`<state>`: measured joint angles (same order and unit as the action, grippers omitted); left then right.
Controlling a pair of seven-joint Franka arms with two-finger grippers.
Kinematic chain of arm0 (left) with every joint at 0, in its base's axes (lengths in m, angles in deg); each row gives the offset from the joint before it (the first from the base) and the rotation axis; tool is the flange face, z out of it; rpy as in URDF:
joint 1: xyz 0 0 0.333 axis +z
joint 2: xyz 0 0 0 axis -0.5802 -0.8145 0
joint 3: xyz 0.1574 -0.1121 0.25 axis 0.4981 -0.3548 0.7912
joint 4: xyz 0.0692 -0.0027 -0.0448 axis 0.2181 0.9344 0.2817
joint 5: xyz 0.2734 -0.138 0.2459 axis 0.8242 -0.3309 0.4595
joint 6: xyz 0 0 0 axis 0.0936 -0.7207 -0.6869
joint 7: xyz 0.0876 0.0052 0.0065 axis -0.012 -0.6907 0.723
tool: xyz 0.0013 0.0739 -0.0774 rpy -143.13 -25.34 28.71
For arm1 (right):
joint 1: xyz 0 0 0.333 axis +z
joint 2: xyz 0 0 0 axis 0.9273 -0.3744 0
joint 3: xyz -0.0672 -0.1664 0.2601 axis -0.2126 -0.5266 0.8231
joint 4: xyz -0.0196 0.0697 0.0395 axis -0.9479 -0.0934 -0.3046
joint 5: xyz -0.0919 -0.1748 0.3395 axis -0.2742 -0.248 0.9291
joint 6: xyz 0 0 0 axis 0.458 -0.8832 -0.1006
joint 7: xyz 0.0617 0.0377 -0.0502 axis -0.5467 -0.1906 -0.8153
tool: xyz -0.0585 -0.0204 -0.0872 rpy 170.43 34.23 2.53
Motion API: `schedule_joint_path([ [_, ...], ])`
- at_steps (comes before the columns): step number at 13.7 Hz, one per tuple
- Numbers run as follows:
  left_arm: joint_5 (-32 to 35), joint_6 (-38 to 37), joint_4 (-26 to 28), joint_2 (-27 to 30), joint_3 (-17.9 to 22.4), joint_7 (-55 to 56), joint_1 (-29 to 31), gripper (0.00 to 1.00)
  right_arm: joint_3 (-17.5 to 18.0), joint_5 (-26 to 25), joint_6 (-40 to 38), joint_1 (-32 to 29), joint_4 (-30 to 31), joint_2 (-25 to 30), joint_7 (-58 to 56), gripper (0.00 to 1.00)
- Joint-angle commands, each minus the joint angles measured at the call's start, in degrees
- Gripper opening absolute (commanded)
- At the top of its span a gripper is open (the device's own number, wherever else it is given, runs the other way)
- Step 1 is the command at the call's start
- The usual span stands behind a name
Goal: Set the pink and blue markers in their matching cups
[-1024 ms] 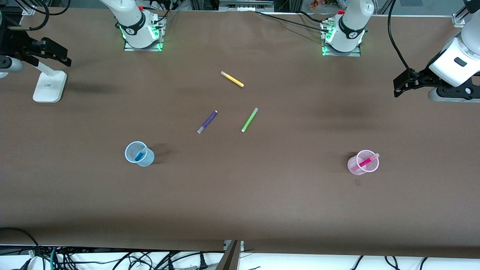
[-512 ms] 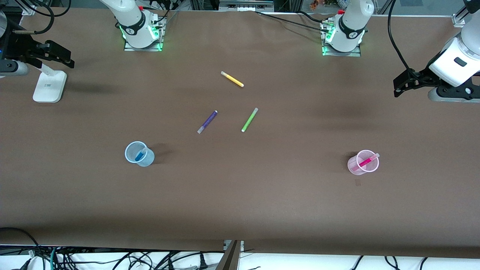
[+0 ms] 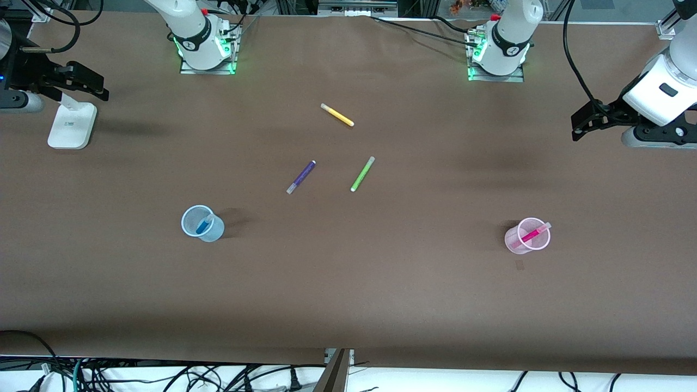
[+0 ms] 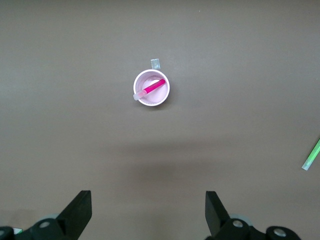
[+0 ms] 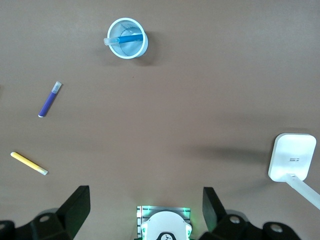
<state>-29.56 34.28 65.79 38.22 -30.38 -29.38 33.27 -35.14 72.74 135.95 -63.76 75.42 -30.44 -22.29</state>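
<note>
While both claws, left claw and right claw, hang wide open and empty, brown table holds markers.

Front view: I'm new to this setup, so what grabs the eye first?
The pink marker leaning in the pink cup toward the left arm's end, and the blue marker in the blue cup toward the right arm's end. Farther from the camera, three loose markers lie mid-table.

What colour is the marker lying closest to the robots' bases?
Yellow marker, with a pale cap; clearest in the front view.
</note>
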Motion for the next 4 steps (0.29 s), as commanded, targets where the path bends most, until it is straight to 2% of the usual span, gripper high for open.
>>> schedule_joint_path([
  [1,-0.84,-0.85,0.7,1.25,0.05,0.01,0.17,1.0,0.42,-0.15,-1.28,-0.38,-1.7,-0.56,-0.93,0.99],
  [4,-0.85,-0.85,0.7,1.24,0.14,0.01,0.26,1.0,0.42,-0.15,-1.28,-0.38,-1.7,-0.56,-0.93,0.99],
])
